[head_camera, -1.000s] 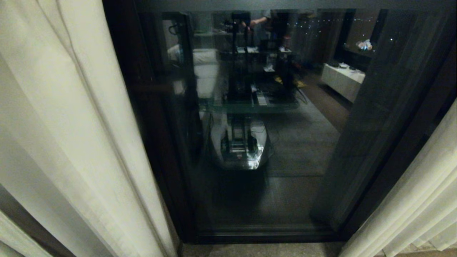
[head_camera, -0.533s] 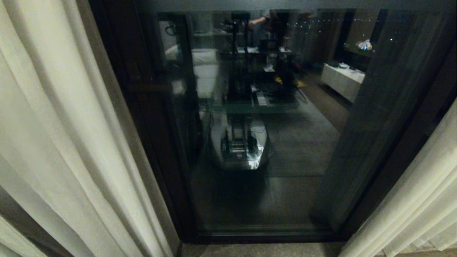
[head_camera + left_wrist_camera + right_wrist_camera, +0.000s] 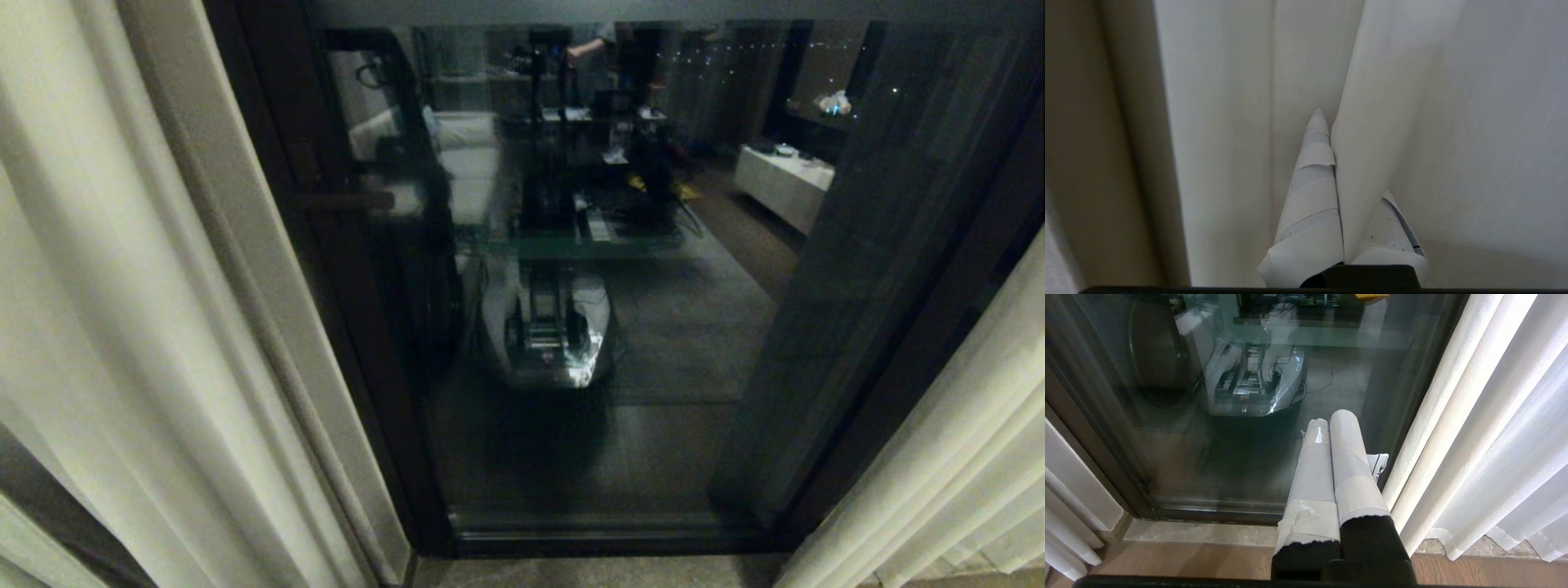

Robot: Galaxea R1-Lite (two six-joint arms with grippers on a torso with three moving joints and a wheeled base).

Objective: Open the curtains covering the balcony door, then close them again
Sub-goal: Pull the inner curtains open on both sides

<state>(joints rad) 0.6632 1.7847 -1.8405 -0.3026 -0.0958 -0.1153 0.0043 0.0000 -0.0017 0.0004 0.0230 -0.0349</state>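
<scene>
The curtains hang parted on both sides of the balcony door (image 3: 694, 343), its dark glass reflecting the room and the robot. The left cream curtain (image 3: 122, 286) covers the left third of the head view, with its hemmed edge beside the door's dark frame and bar handle (image 3: 343, 200). My left gripper (image 3: 1331, 134), fingers wrapped in white tape, is shut on a fold of that curtain (image 3: 1396, 122); the fold hides most of one finger. My right gripper (image 3: 1331, 420) is shut on nothing, low in front of the glass beside the right curtain (image 3: 1486, 416). Neither gripper shows in the head view.
A stone sill (image 3: 1200, 533) runs along the foot of the door, with wood floor (image 3: 1167, 559) in front of it. The right curtain (image 3: 963, 457) reaches the floor at the lower right. A person's arm is reflected at the top of the glass (image 3: 588, 49).
The left curtain's edge has slid further left, uncovering more of the door's dark frame and its bar handle. The right curtain has not shifted.
</scene>
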